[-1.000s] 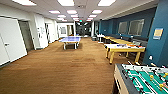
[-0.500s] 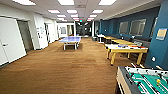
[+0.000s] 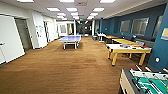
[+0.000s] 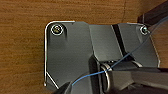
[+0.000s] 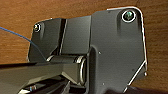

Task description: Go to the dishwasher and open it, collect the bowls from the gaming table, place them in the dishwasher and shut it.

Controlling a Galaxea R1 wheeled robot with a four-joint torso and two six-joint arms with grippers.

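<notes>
Gaming worktop (image 3: 125, 47) sits right of centre by the blue wall (image 3: 140, 21), pale top on yellow legs, with small coloured items on it; we can't tell whether they're bowls. We'd judge bowls rigid, light, maybe slick and breakable, best taken at the rim. Ping-pong table (image 3: 70, 38) further down, foosball table (image 3: 147, 81) nearest. Wood-grain surface under both wrists; tool state: can't tell.

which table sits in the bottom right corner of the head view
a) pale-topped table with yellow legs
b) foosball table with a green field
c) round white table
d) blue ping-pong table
b, the foosball table with its green field and rods fills that corner, while the ping-pong table stands far down the room and the yellow-legged table is further up the right side.
</notes>
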